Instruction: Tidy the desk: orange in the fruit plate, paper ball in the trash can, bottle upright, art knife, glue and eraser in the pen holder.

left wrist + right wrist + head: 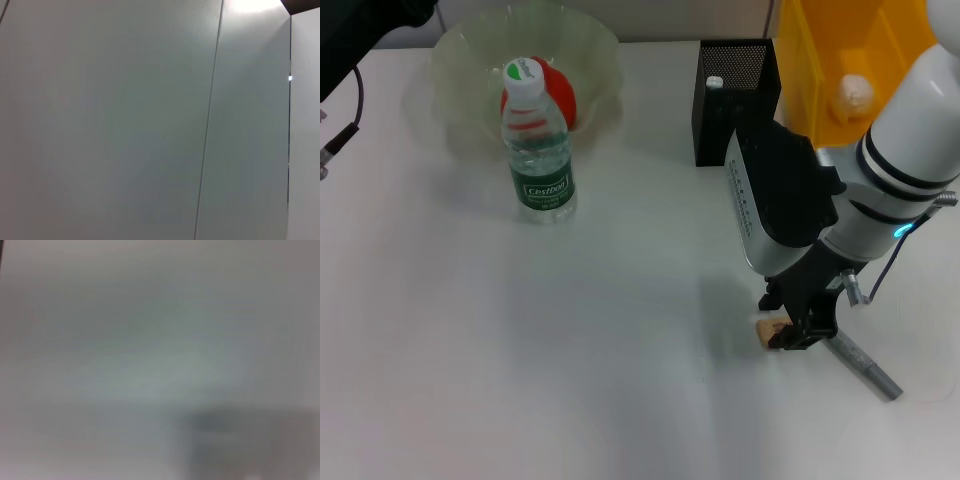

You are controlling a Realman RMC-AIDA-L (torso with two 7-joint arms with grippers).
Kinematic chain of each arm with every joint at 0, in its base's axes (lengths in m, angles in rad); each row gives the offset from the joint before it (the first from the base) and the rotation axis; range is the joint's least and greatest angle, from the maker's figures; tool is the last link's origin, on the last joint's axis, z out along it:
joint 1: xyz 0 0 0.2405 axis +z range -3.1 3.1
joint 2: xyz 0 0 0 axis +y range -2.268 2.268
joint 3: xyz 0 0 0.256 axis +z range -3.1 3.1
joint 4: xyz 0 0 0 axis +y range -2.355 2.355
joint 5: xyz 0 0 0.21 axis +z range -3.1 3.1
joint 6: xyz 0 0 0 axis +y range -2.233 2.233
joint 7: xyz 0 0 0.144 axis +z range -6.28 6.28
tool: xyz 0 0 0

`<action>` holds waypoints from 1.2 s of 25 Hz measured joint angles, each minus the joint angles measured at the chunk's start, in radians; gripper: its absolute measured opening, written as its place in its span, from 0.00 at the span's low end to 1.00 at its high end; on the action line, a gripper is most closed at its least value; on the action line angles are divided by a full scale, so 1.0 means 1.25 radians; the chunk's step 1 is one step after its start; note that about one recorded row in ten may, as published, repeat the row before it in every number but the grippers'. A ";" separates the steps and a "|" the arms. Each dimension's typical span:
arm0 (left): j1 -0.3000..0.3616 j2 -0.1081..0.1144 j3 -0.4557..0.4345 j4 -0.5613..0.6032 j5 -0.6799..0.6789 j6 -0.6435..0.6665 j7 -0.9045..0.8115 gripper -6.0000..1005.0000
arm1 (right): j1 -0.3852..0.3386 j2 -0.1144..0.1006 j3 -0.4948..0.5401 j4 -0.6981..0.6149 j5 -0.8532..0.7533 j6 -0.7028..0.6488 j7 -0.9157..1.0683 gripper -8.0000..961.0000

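White desk (570, 380): right claw (790, 335) down at the eraser (769, 329), fingers narrow around it, likely grabbing it for the pen holder (735, 95). Left claw out of sight.

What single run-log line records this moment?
right gripper down at eraser | left arm parked | bottle upright | orange in fruit plate

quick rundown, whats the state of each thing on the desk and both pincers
orange: in the fruit plate
bottle: upright, capped, in front of the plate
paper ball: in the trash can
pen holder: upright, a white-tipped item inside
eraser: on the desk, at the right pincer
grey pen-like tool: lying on the desk
left pincer: out of view
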 joint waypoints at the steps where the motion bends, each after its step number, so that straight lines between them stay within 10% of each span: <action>1: 0.000 0.000 -0.001 0.000 0.000 0.000 0.000 0.73 | 0.001 0.000 -0.001 0.000 0.001 -0.001 0.000 0.57; 30: -0.003 0.003 -0.004 0.000 0.000 0.005 0.003 0.73 | 0.034 0.001 0.006 0.066 0.017 0.000 0.018 0.29</action>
